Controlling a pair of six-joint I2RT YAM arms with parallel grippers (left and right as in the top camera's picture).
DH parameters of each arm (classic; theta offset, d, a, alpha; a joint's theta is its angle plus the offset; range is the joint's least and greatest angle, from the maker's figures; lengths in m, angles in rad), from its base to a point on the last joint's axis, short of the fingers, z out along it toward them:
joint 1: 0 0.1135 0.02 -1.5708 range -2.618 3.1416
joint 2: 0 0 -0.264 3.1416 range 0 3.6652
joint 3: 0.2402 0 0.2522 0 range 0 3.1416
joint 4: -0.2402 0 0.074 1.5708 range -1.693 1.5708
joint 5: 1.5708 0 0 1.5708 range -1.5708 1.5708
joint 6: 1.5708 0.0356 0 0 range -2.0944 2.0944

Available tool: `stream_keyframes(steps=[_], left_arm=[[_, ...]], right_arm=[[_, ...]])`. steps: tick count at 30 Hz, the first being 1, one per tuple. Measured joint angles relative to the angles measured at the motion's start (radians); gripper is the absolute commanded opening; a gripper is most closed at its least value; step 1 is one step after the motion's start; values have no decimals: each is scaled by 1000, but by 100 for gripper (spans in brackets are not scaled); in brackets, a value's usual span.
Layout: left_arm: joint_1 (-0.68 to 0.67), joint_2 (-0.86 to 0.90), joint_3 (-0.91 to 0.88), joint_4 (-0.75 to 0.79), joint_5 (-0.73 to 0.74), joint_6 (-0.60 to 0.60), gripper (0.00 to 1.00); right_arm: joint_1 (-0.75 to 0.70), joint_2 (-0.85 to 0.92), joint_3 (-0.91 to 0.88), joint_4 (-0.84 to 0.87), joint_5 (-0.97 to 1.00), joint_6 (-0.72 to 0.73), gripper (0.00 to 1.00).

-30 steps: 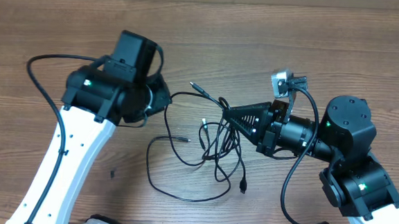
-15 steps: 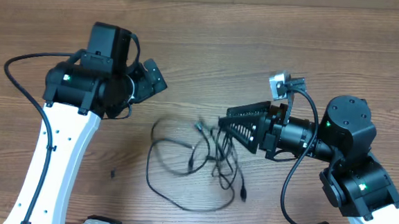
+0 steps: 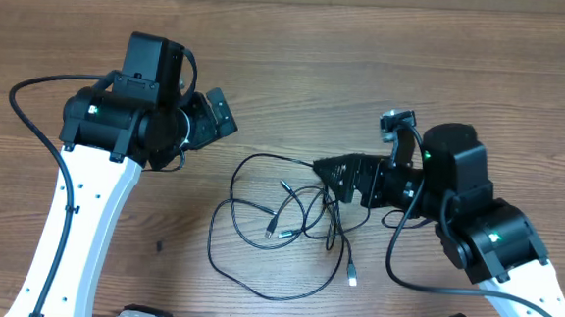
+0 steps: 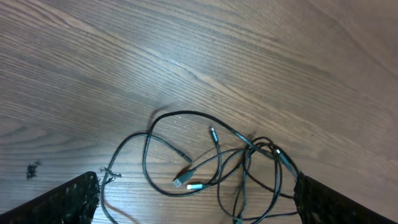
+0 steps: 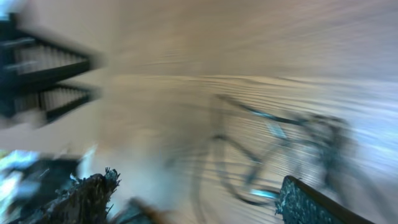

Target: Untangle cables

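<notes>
So both arms are letting go now. The left end effector [image 3: 218, 115] is sitting wide open, still close to where it was gripping a second ago. The right end effector [image 3: 329, 168] is spreading its fingers too, nothing in them, though its own camera is blurring badly. The cables [image 3: 317, 212] are lying loose on the bench [image 3: 367, 65] between the arms, just beside the right one. They're looking more spread out than before, but strands are still crossing in the middle, so I'm guessing another pull is needed.
</notes>
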State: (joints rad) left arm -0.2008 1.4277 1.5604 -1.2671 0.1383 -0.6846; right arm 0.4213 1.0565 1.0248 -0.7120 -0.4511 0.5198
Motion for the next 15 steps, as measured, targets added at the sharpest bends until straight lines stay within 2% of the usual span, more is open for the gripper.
stream_keyframes(steps=[8,15], left_arm=[[0,0,0,-3,0,50,100],[0,0,0,-16,-2,60,100]], right_arm=[[0,77,2,-205,359,30,86],[0,257,2,-237,520,43,86]])
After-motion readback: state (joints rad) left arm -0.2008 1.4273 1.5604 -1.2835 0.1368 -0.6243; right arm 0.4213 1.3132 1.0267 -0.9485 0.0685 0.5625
